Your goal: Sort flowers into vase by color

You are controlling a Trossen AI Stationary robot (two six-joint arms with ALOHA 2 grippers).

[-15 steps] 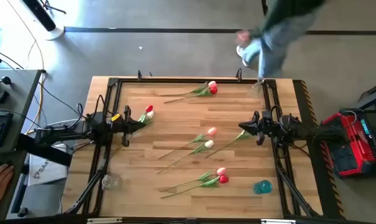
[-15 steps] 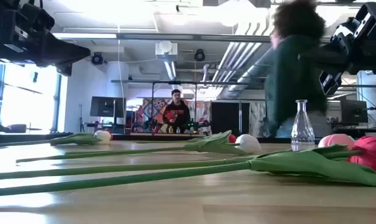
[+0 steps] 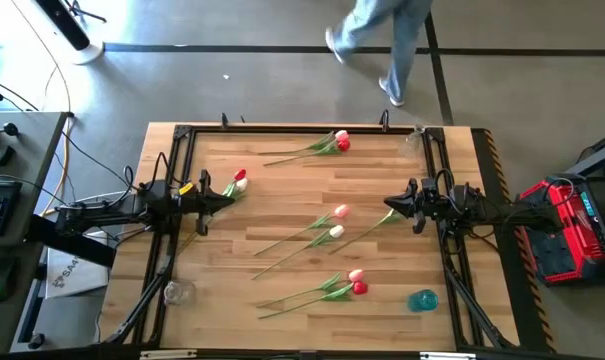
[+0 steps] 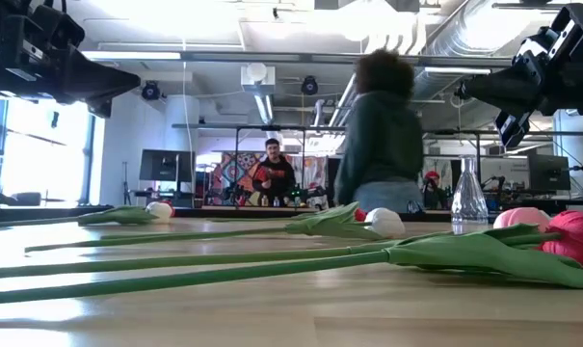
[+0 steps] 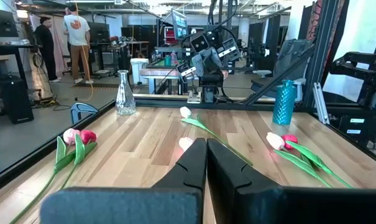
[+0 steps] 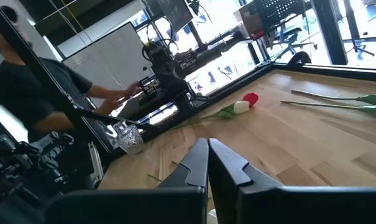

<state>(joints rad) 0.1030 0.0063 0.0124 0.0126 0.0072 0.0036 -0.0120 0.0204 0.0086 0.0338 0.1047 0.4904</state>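
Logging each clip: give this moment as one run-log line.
left gripper: shut, empty, table's left side | right gripper: shut, empty, right side | flowers: all on table | vases: empty

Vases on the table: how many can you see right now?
3. Far clear vase: far right corner. Near clear vase: near left corner. Teal vase: near right corner. None seems hidden.
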